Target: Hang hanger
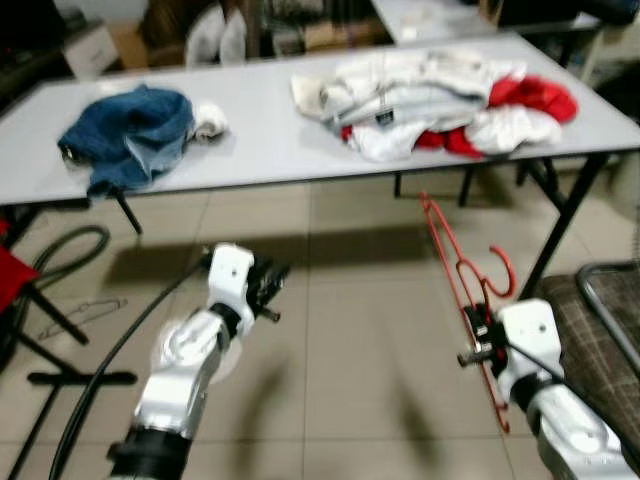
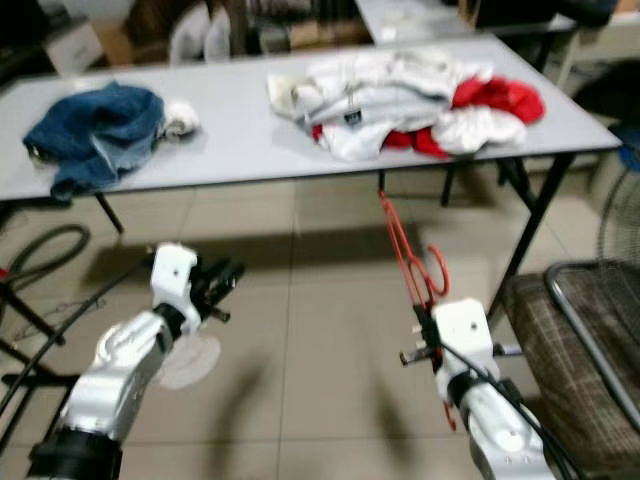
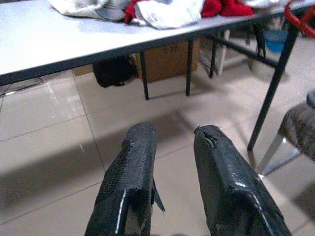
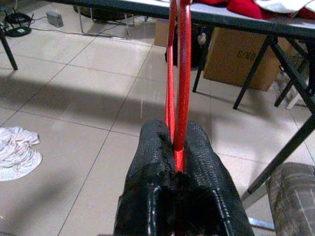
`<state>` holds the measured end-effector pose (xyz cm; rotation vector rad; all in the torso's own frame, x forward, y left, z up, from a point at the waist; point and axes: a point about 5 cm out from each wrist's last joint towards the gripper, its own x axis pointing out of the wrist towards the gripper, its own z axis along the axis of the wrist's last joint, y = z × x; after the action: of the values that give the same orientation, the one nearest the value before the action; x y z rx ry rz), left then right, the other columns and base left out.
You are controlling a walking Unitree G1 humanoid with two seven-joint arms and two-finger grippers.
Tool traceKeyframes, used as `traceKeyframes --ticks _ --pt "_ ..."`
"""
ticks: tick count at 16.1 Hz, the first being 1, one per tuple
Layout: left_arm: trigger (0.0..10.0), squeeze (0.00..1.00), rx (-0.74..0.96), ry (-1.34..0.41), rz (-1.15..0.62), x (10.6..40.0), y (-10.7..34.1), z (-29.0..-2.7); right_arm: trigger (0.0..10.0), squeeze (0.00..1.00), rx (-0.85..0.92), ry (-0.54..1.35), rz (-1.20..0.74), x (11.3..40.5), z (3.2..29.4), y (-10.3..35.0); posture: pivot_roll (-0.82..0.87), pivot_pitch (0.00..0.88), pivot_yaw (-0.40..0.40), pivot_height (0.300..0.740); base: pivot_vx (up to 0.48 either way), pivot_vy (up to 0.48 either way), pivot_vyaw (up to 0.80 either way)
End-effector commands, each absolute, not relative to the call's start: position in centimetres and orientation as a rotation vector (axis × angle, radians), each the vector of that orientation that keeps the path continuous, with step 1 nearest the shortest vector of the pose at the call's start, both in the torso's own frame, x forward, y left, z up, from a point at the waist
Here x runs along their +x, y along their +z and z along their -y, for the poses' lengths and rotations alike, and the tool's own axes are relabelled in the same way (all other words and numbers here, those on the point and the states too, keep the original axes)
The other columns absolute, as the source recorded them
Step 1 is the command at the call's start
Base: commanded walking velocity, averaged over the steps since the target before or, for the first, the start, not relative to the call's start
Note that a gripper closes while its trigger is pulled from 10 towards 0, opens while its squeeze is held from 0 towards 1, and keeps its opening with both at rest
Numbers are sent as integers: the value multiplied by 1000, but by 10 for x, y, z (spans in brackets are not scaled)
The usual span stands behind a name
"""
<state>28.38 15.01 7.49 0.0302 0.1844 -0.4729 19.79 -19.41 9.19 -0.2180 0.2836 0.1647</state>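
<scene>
Hanger (image 4: 178, 73) upright in raised right pincer (image 4: 174, 147), left pincer (image 3: 172, 147) empty

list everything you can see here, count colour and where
table: one, grey, ahead of the robot
jeans: one heap, blue, table's left part
clothes pile: one, white and red, table's right part
cardboard box: one, brown, under the table
white cloth: one, on the tiled floor
chair: one, checked seat, at the robot's right
hanger: one, red, clamped in right gripper
left gripper: fingers apart, holding nothing, over the floor
</scene>
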Motion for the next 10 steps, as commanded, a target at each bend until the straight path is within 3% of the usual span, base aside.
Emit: traceKeyframes --ticks 1,7,10 --pt "10000 0 57 -438 -226 278 67 -167 10000 0 -192 178 -275 200 189 91 -152 0 94 740 307 0 0" --pt "10000 0 15 -346 -175 254 92 -185 10000 0 -139 134 -150 224 187 89 -23 0 86 740 309 0 0" --pt "10000 0 36 -320 -191 233 91 -194 10000 0 -142 211 -126 238 184 88 34 0 70 740 310 0 0"
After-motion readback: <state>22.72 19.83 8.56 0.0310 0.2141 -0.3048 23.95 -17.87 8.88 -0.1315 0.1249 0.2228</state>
